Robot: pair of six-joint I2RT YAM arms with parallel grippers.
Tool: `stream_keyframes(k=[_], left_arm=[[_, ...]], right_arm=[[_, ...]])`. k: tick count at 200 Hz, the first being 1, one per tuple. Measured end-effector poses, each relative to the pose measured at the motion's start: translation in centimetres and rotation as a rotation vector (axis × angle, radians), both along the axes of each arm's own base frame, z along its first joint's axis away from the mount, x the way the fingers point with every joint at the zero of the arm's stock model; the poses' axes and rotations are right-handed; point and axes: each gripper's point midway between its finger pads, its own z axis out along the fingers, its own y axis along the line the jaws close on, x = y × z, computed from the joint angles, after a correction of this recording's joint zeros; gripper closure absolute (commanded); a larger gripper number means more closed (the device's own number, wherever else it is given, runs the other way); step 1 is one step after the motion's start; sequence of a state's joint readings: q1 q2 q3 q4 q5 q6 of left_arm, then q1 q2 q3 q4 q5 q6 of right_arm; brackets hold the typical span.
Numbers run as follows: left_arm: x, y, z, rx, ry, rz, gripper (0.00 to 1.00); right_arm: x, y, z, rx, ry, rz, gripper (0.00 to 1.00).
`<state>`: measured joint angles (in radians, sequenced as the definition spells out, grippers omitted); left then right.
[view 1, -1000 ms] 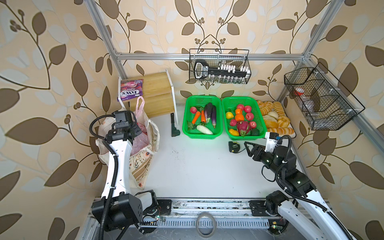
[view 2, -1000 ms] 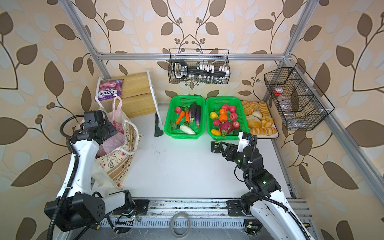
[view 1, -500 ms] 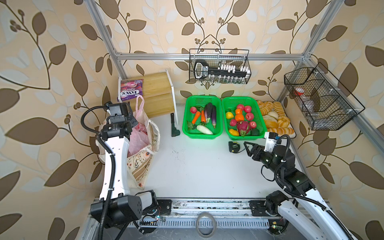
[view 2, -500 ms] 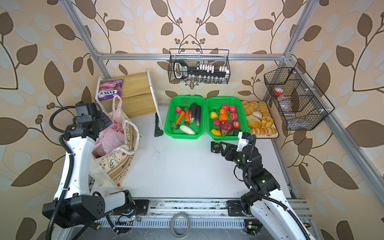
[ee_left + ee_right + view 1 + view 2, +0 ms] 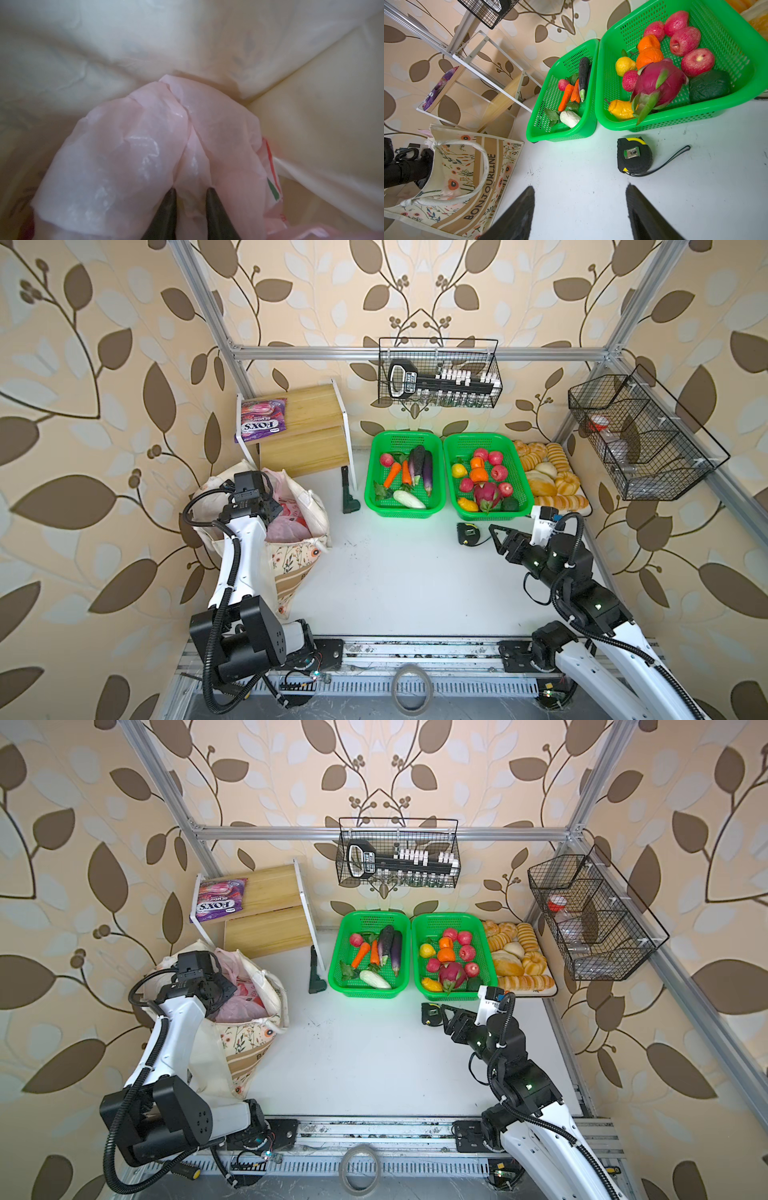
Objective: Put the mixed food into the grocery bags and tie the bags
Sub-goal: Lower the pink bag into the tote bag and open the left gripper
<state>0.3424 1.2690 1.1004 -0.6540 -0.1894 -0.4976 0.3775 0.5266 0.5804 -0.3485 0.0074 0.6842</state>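
Pink bag [image 5: 135, 145], thin film pinched by left fingers [image 5: 168, 209] inside tote [image 5: 291, 568], may tear or slip if yanked; right fingers [image 5: 519, 216] spread, idle.

The canvas tote [image 5: 500, 166] was cream with orange flowers and tan stripes, the plastic bag [image 5: 124, 155] pale pink, the vegetable basket [image 5: 562, 135] and fruit basket [image 5: 675, 122] green, the tape measure [image 5: 634, 162] black and yellow.

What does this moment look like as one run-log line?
left gripper: pinching pink plastic bag inside canvas tote | right gripper: open, empty, over table near tape measure
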Motion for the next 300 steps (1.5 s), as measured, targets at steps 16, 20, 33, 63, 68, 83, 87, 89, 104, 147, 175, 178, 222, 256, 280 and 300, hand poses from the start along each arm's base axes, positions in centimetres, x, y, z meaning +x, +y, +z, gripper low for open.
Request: stream_keyframes(k=[16, 20, 33, 63, 68, 83, 87, 89, 104, 147, 175, 178, 222, 256, 280, 300], left_arm=[[0.0, -0.1, 0.8, -0.006, 0.0, -0.003, 0.65], [0.0, -0.1, 1.2, -0.006, -0.001, -0.006, 0.64], [0.3, -0.4, 3.0, -0.011, -0.024, -0.022, 0.62], [1.5, -0.9, 8.3, 0.01, -0.146, -0.071, 0.72], [1.6, -1.0, 9.0, 0.01, -0.164, -0.082, 0.73], [2.0, -1.5, 10.1, 0.005, -0.196, -0.116, 0.79], [2.1, -1.6, 10.1, 0.004, -0.197, -0.124, 0.8], [2.2, -1.6, 10.0, 0.001, -0.197, -0.123, 0.8], [2.8, -1.6, 9.1, -0.016, -0.176, -0.135, 0.79], [3.9, -0.2, 2.4, -0.052, -0.026, -0.071, 0.87], [2.7, 1.3, -1.2, -0.067, 0.038, 0.013, 0.85], [2.5, 1.5, -1.4, -0.071, 0.039, 0.023, 0.85], [0.7, 4.5, -2.2, -0.107, 0.016, 0.195, 0.81], [0.2, 4.4, -1.3, -0.11, 0.012, 0.221, 0.73], [0.2, 4.0, 1.1, -0.106, -0.04, 0.199, 0.56], [0.3, 3.0, 5.0, -0.084, -0.131, 0.154, 0.47]], right_arm=[[0.0, 0.0, 0.0, 0.0, 0.0, 0.0, 0.3], [0.0, 0.0, 0.0, 0.0, 0.0, 0.0, 0.3], [0.0, 0.0, 0.0, 0.003, 0.002, -0.001, 0.3], [0.0, 0.0, 0.0, 0.011, 0.004, -0.004, 0.3], [0.0, 0.0, -0.1, 0.013, 0.005, -0.005, 0.3], [0.0, 0.0, -0.3, 0.017, 0.01, -0.007, 0.3], [0.0, 0.0, -0.3, 0.018, 0.012, -0.007, 0.3], [0.0, 0.0, -0.4, 0.018, 0.013, -0.007, 0.3], [-0.1, 0.0, -0.5, 0.016, 0.017, -0.008, 0.3], [-0.3, -0.2, -0.4, 0.02, 0.003, -0.012, 0.3], [-0.5, -0.4, -0.8, 0.015, 0.008, -0.019, 0.3], [-0.5, -0.4, -0.8, 0.015, 0.009, -0.019, 0.3], [-0.7, -0.7, -0.9, 0.007, 0.005, -0.028, 0.3], [-0.8, -0.9, -0.7, 0.004, -0.005, -0.037, 0.3], [-0.8, -0.9, -0.9, 0.002, -0.001, -0.037, 0.3], [-0.8, -0.9, -1.0, 0.001, 0.002, -0.037, 0.3]])
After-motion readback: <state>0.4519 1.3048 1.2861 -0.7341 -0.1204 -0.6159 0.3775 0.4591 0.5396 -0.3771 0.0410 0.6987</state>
